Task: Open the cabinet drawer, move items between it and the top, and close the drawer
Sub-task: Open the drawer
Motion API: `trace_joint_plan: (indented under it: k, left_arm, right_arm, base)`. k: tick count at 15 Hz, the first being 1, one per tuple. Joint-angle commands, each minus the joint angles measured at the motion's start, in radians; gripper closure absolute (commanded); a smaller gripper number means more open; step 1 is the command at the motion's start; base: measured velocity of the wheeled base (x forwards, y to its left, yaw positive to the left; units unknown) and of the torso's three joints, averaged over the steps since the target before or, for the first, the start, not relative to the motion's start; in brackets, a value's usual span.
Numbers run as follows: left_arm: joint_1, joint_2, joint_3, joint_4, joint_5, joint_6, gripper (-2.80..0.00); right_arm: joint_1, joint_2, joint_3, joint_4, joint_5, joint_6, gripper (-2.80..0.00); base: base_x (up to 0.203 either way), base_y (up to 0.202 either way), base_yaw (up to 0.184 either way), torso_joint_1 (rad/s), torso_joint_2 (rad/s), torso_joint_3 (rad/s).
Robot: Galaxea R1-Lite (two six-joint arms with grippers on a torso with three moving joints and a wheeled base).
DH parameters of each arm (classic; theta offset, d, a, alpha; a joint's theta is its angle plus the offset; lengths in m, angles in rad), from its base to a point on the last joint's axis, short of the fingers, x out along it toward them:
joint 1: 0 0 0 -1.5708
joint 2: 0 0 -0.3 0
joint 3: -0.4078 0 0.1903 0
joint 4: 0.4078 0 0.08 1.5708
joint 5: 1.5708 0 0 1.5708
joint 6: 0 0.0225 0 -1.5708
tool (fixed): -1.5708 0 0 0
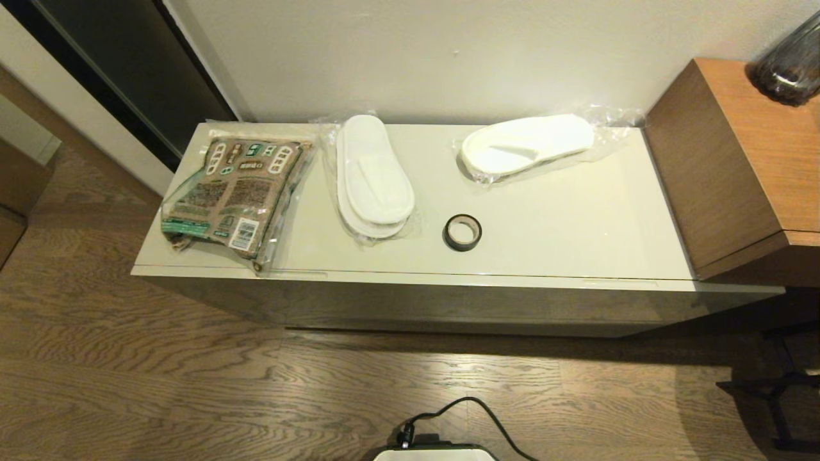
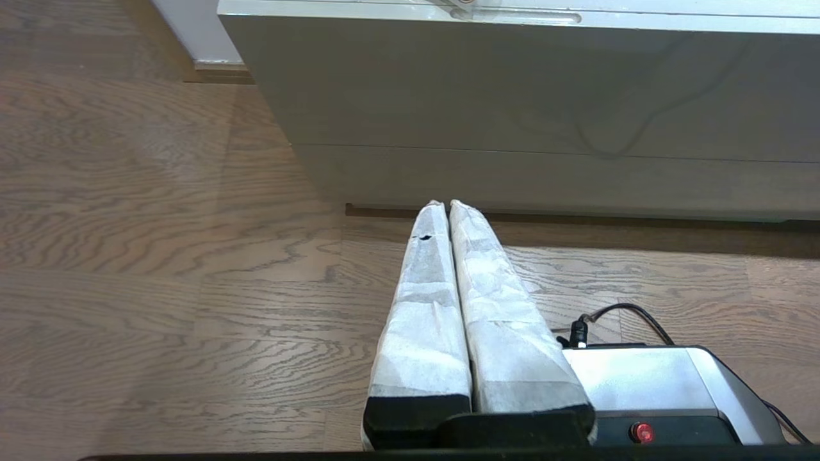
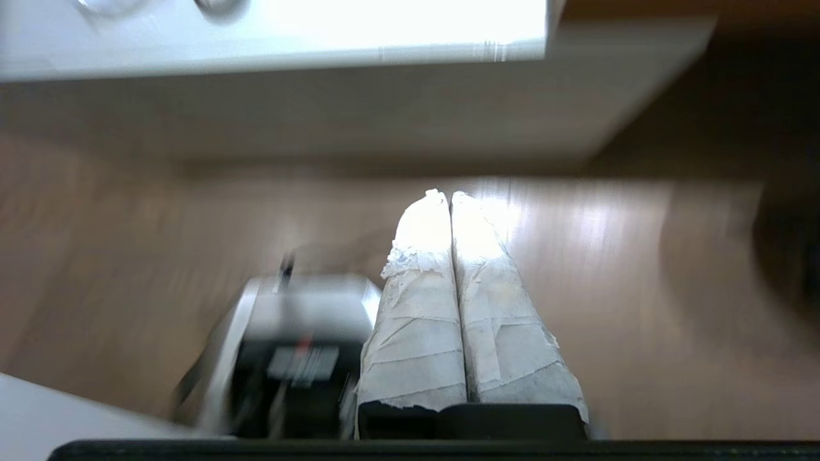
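1. Nearest, at 6 o'clock in the head view, the robot's base [image 1: 435,453] and its black cable sit on the wooden floor. Neither arm shows in that view.
2. The left gripper [image 2: 446,206] hangs low over the floor in front of the cabinet, its padded fingers pressed together on nothing. The right gripper [image 3: 443,195] is likewise pressed together and empty, over the floor below the cabinet's front edge.
3. The cabinet drawer [image 1: 461,301] is fully shut. Two slot handles [image 2: 516,17], one left and one right, lie along its front's upper edge.
4. On the worktop [image 1: 564,224], all items lie untouched: the black tape roll [image 1: 462,232] at centre, the brown-and-green packet [image 1: 234,192] at 9 o'clock, one wrapped slipper pair [image 1: 373,176] at 10 o'clock, and the other slipper pair [image 1: 525,146] at 1 o'clock.
5. My reading: the opening step has not begun. The next move calls for a gripper to rise to a handle slot, hook into it and pull straight outward.
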Motion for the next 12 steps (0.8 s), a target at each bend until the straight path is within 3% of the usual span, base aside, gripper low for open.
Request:
trace_joint_plan:
  k: [1,5,10,12]
  left_arm:
    - [0.0,0.0,0.0,0.0,0.0,-0.001,0.0]
    - [0.0,0.0,0.0,0.0,0.0,-0.001,0.0]
    - [0.0,0.0,0.0,0.0,0.0,-0.001,0.0]
    - [0.0,0.0,0.0,0.0,0.0,-0.001,0.0]
  right_arm:
    - [-0.018,0.42,-0.162,0.104,0.014,0.028,0.0]
    - [0.015,0.853,-0.289,0.203,0.035,0.094,0.0]
    - [0.19,1.213,-0.504,0.221,0.04,0.423,0.0]
    - [0.245,1.28,-0.538,0.156,0.031,0.504,0.0]
  base:
    - [0.0,0.0,0.0,0.0,0.0,0.0]
    - [0.0,0.0,0.0,0.0,0.0,0.0]
    - [0.0,0.0,0.0,0.0,0.0,0.0]
    - [0.0,0.0,0.0,0.0,0.0,0.0]
